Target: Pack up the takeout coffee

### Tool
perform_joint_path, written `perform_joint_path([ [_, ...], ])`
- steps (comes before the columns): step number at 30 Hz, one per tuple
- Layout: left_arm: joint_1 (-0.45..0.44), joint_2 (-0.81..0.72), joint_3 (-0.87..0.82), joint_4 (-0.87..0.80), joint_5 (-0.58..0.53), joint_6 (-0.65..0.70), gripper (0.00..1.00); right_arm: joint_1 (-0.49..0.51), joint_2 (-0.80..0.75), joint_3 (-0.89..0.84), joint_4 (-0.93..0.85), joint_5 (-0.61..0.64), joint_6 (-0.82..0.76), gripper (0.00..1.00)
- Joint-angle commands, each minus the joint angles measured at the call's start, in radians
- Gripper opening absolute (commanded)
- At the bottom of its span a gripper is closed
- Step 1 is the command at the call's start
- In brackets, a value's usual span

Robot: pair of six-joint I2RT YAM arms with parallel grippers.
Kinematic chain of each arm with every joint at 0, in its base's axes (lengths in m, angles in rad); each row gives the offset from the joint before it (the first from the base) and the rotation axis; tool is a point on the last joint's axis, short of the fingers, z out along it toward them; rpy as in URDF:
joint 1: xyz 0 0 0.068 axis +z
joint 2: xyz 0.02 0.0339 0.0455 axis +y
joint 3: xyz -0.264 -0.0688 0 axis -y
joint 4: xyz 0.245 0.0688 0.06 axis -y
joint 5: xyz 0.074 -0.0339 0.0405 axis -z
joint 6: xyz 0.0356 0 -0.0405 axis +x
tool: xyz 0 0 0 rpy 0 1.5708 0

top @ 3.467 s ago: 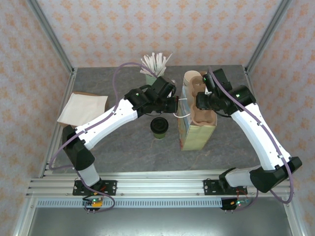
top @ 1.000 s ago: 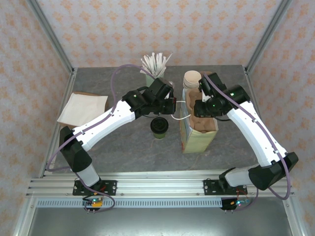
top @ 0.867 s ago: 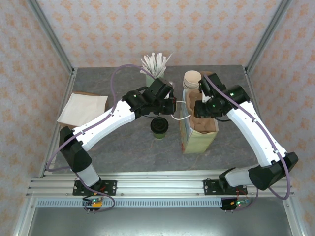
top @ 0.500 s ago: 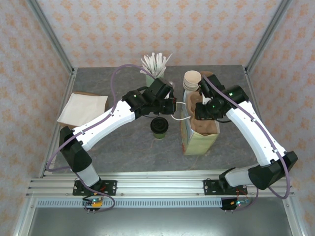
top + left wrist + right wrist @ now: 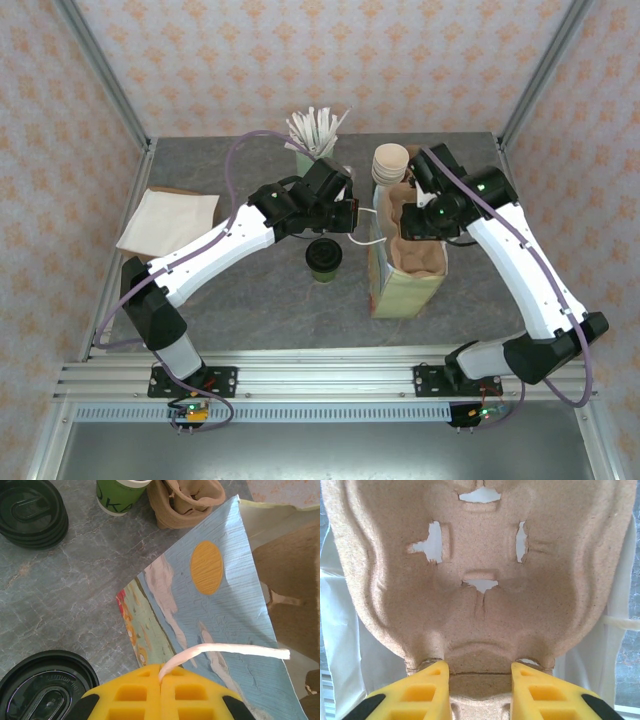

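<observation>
Here | takeout coffee beside left end effector | pinching bag handle

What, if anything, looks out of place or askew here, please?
The paper bag sits askew, its handle pinched in the left jaws; the right jaws hold a pulp carrier in its mouth. The coffee stands upright, unspilled.

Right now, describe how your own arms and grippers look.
The left arm and right arm have white shells, black joints, a small green light near the wrist and a trailing purple cable. The left gripper and right gripper have yellow fingers with square recesses and black patches at the base.
</observation>
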Motion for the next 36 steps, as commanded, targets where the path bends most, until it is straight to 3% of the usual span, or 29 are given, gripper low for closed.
perform_joint_path([
  [1,0.004,0.015,0.024,0.010,-0.013,0.017,0.00,0.006,-0.002,0.014,-0.064,-0.012,0.016,0.29],
  [36,-0.002,0.023,0.025,0.034,0.025,0.010,0.00,0.006,0.074,-0.192,0.088,0.033,0.022,0.28],
])
